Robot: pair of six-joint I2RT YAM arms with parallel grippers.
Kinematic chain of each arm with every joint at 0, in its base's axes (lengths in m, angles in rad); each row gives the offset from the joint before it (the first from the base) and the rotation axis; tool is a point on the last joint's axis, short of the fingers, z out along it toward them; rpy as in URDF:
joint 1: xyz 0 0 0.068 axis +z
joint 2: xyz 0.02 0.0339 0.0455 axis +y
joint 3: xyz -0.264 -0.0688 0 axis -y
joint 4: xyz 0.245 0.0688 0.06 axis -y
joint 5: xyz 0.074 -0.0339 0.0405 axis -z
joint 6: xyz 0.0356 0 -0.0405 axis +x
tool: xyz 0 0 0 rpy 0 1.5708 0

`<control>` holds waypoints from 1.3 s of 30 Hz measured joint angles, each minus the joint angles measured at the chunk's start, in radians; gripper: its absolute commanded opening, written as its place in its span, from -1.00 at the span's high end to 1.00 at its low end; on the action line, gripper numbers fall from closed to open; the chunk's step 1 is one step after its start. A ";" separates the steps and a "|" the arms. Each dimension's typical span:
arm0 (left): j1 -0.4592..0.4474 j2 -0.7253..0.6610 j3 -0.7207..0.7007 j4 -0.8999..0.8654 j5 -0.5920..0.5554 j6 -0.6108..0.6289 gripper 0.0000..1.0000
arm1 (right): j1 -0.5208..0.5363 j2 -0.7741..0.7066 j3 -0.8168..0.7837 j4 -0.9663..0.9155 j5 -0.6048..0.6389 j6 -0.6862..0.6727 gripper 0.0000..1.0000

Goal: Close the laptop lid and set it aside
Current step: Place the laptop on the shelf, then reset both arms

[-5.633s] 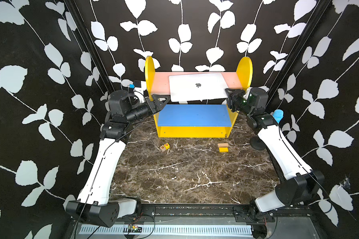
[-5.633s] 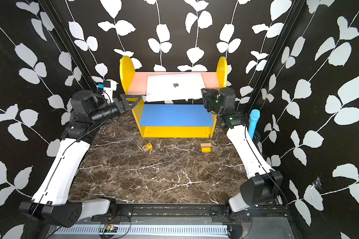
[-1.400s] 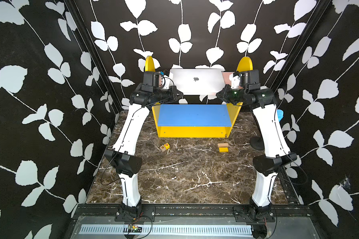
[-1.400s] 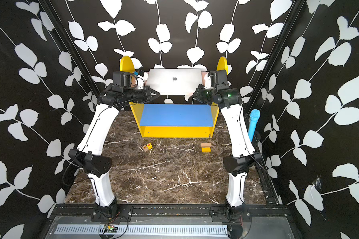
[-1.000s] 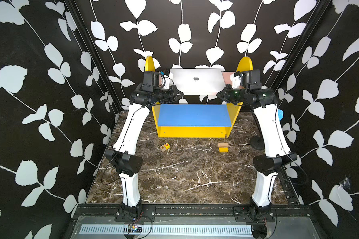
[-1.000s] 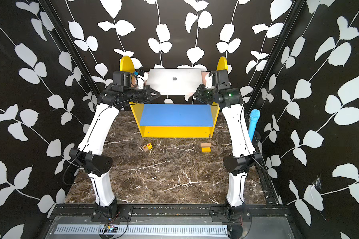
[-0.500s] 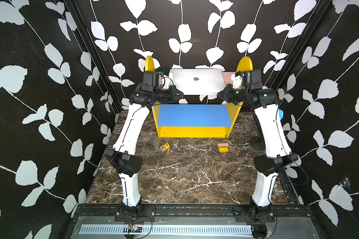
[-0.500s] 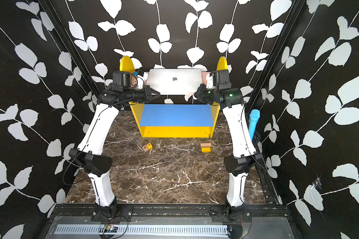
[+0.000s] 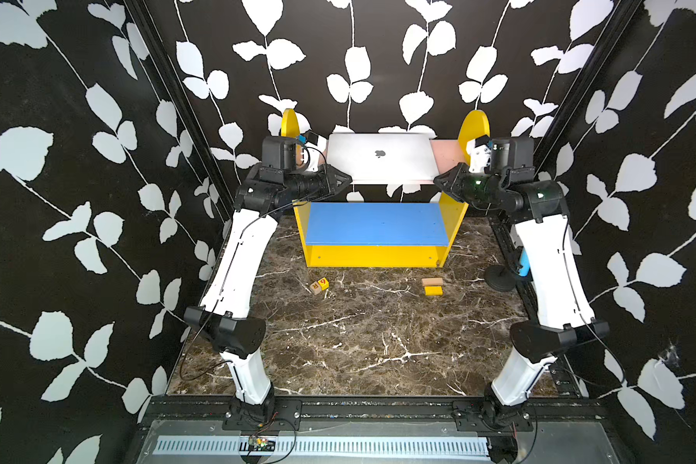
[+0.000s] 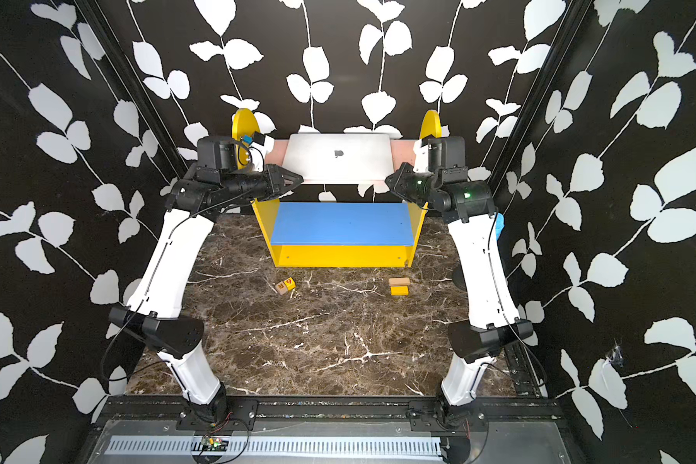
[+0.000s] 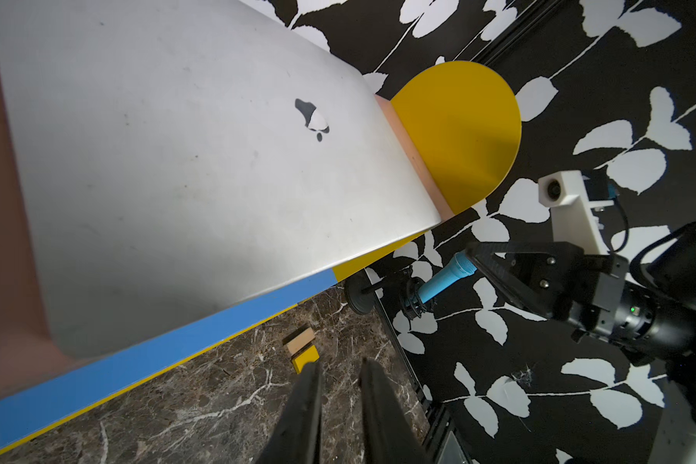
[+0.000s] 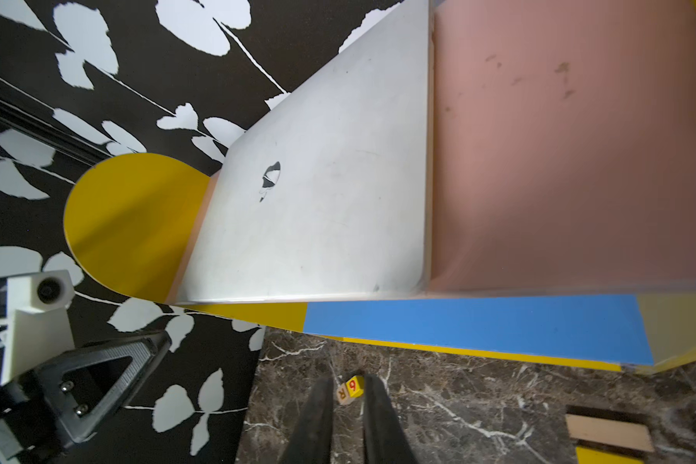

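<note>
The laptop (image 9: 378, 156) (image 10: 338, 156) lies flat on the pink top shelf (image 9: 445, 150) of a yellow shelf unit. The laptop lid (image 11: 177, 160) (image 12: 318, 201) is down, with its apple logo facing up. My left gripper (image 9: 348, 179) (image 10: 300, 176) hovers just off the laptop's front left corner. My right gripper (image 9: 436, 181) (image 10: 387, 178) hovers off the front right corner. In the left wrist view the left gripper (image 11: 340, 365) shows a narrow empty gap between its fingers. The right gripper (image 12: 348, 381) shows the same in the right wrist view. Neither touches the laptop.
Below the pink shelf is a blue shelf (image 9: 374, 223). On the marble floor lie a lettered cube (image 9: 319, 285) and a wooden and a yellow block (image 9: 432, 286). A blue microphone (image 9: 523, 267) on a round stand is by the right arm.
Both grippers have parted slightly within the last second. The arms have drawn outward. Several seconds ago both arms were lower and the laptop sat nearer the shelf's front.
</note>
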 measured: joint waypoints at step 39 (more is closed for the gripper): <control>0.013 -0.948 -1.280 0.540 -0.586 0.164 -0.97 | -0.005 -0.932 -1.627 0.868 0.216 -0.365 -1.00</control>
